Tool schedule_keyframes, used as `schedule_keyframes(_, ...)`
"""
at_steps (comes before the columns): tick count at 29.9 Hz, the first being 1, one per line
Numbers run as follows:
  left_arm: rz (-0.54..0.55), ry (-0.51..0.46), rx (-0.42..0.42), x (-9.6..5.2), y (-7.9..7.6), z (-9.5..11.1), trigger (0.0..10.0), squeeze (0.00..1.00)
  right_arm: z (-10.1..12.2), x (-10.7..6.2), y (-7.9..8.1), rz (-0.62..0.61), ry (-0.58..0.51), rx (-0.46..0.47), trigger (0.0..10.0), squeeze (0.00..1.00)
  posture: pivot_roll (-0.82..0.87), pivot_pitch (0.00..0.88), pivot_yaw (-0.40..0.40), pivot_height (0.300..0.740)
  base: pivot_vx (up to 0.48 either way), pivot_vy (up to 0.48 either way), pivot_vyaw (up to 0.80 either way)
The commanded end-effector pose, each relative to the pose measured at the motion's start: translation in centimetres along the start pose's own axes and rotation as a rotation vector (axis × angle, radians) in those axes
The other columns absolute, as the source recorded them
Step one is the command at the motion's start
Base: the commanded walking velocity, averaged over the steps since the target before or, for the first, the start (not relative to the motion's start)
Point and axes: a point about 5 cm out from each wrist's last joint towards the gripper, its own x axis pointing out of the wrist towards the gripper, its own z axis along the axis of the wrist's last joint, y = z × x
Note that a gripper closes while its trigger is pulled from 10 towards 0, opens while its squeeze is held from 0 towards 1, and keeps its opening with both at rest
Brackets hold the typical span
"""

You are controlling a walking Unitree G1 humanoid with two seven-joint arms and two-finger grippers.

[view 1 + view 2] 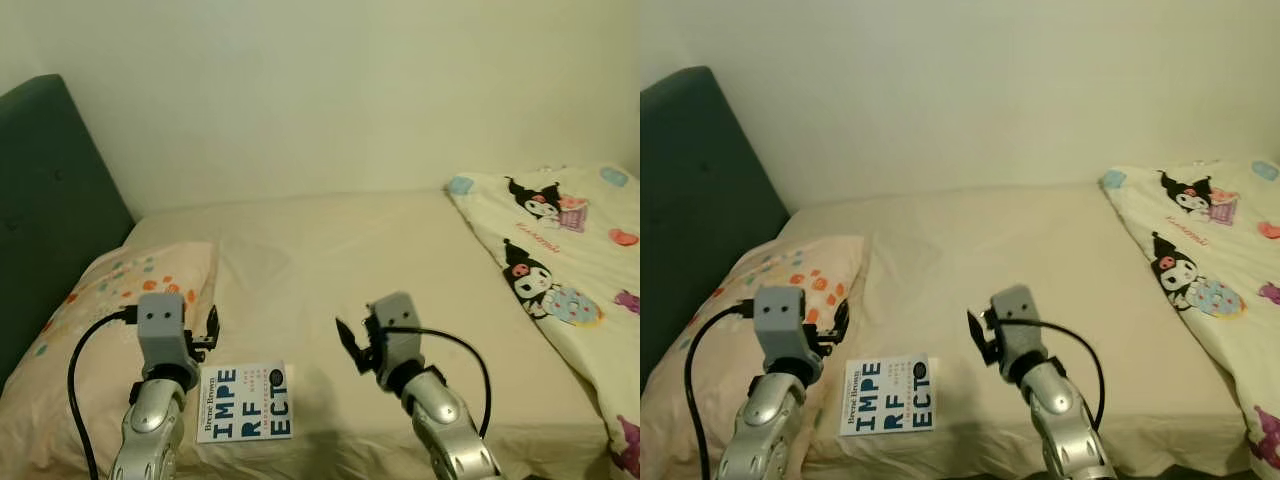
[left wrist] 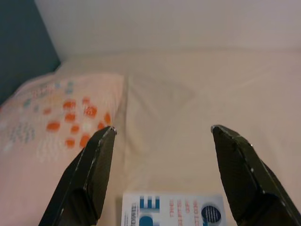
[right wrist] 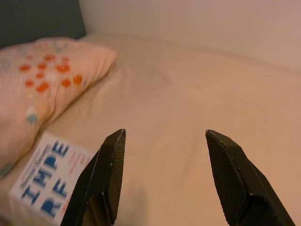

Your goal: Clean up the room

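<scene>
A: Where is each claw, and how do the fingers stand?

B: The left claw point(image 2: 160, 136) hovers above the front edge of the bed point(image 1: 340, 260), fingers spread wide and holding nothing. The right claw point(image 3: 164, 141) hovers further toward the middle of the front edge, also wide and empty.

A: What needs tidying?

B: A white book point(image 1: 245, 402) with large blue letters lies flat near the bed's front edge, just beside a peach pillow point(image 1: 110, 300) with orange spots at the front left corner. A cartoon-print blanket point(image 1: 560, 250) lies spread flat along the right edge. A dark green headboard point(image 1: 50, 190) stands at the left.

A: What could go wrong?

B: Probably the book. It lies flat on a soft mattress, so fingers may press into the sheet and slide off the cover, or push the book over the front edge. The pillow beside it could also catch the left claw's outer finger.

A: Do the views differ?

B: The head views take in the blanket and headboard. The left wrist view looks along its fingers at the book's upper part and the pillow; the right wrist view sees the book from the side, letters slanted.
</scene>
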Motion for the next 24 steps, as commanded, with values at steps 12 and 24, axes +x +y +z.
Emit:
schedule_keyframes(12, -0.015, 0.049, 0.06, -0.4, -0.4, -0.9, 10.0, 0.0, 0.3, 0.5, 1.0, 0.019, -0.019, -0.003, 10.0, 0.0, -0.05, 0.02, 0.037, 0.74, 0.0, -0.352, 0.4)
schedule_keyframes(24, -0.06, 0.072, 0.05, 0.0, -1.1, -0.6, 10.0, 0.0, -0.2, 0.4, 0.2, -0.041, 0.005, 0.118, 10.0, 0.0, -0.05, 0.039, 0.05, 0.74, 0.0, -0.095, 0.2)
